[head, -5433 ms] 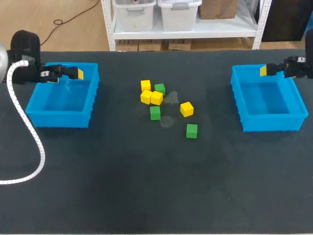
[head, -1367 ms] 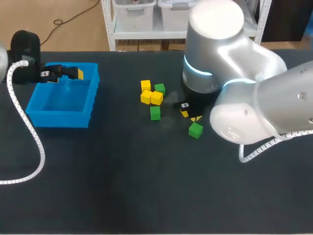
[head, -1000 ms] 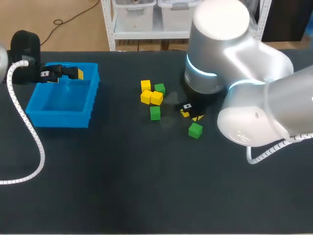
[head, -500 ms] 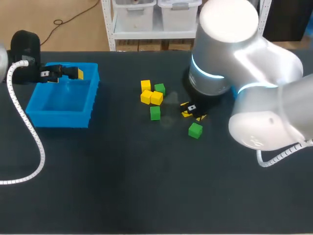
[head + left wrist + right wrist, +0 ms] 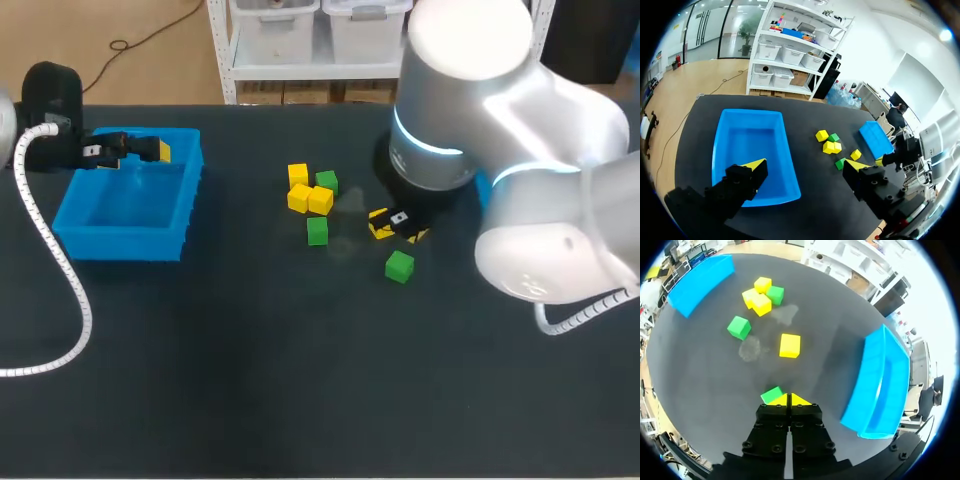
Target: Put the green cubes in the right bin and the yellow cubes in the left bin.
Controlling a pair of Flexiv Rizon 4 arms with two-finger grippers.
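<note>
Right gripper (image 5: 789, 399) is closed, tips together, over the middle of the worktop (image 5: 250, 380). One green cube (image 5: 772, 394) sits just beside its tips and a yellow cube (image 5: 790, 345) lies ahead. Left gripper (image 5: 805, 167) is wide open, holding nothing, over the left bin (image 5: 130, 243). A cube cluster (image 5: 320, 200) and a second green cube (image 5: 317, 231) lie between the bins. The right bin (image 5: 880, 375) is beside the right gripper.

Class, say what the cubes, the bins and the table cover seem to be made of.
Cubes: likely painted wood or hard plastic, matte; crisp edges, flat colour.
Bins: moulded plastic, slightly glossy; ribbed walls, soft sheen inside.
Table cover: perhaps rubber or fabric mat, matte; pale smudges on it.
</note>
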